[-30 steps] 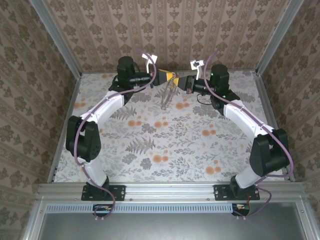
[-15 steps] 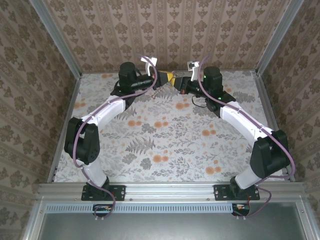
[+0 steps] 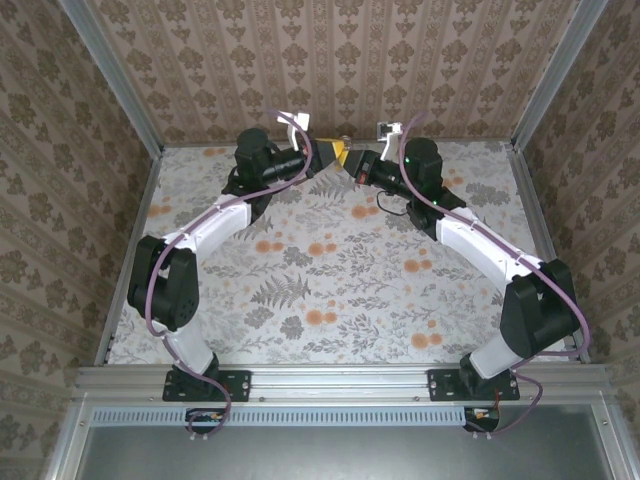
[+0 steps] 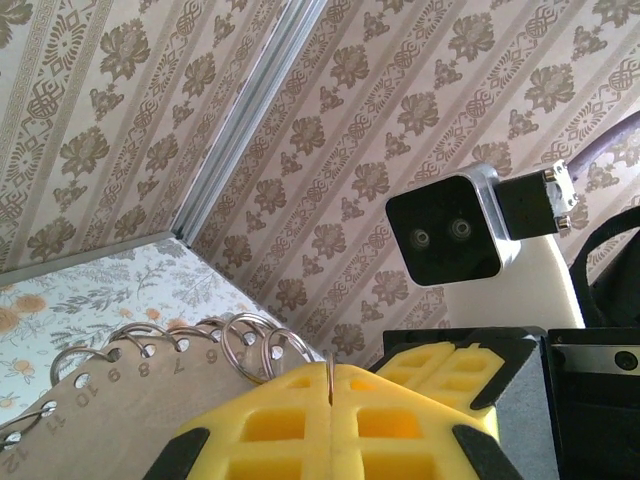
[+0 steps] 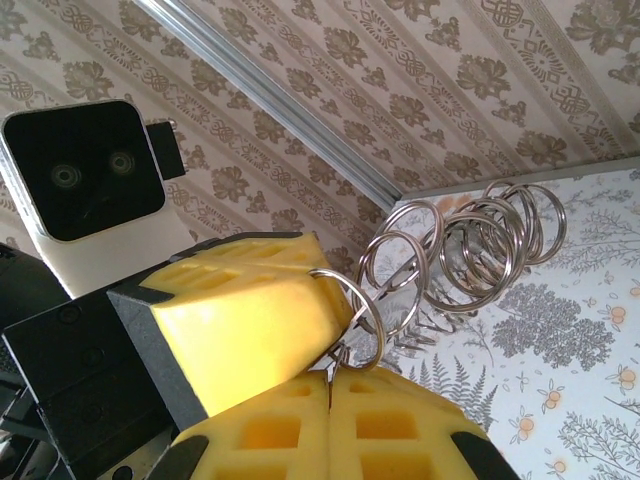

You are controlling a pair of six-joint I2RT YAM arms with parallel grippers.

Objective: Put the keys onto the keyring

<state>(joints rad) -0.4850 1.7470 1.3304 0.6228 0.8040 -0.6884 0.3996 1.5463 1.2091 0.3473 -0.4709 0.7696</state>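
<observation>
The keyring (image 5: 372, 318), a thin dull-metal hoop, is pinched edge-on between the yellow pads of my left gripper (image 4: 331, 372), which is shut on it. In the top view this left gripper (image 3: 338, 153) meets my right gripper (image 3: 357, 166) high at the back of the table. My right gripper (image 5: 330, 382) is shut on the thin wire of the same hoop at its lower edge. The left fingers (image 5: 240, 320) sit just above the right ones, nearly touching.
A tan board (image 4: 110, 400) with numbered holes and a row of metal rings (image 5: 470, 250) hangs beside the held hoop. The patterned back wall and an aluminium corner post (image 4: 250, 110) stand close behind both grippers. The floral table (image 3: 330, 280) lies below.
Both grippers have barely moved. The ring board that hung in sight below them a second ago is now tucked under the grippers.
</observation>
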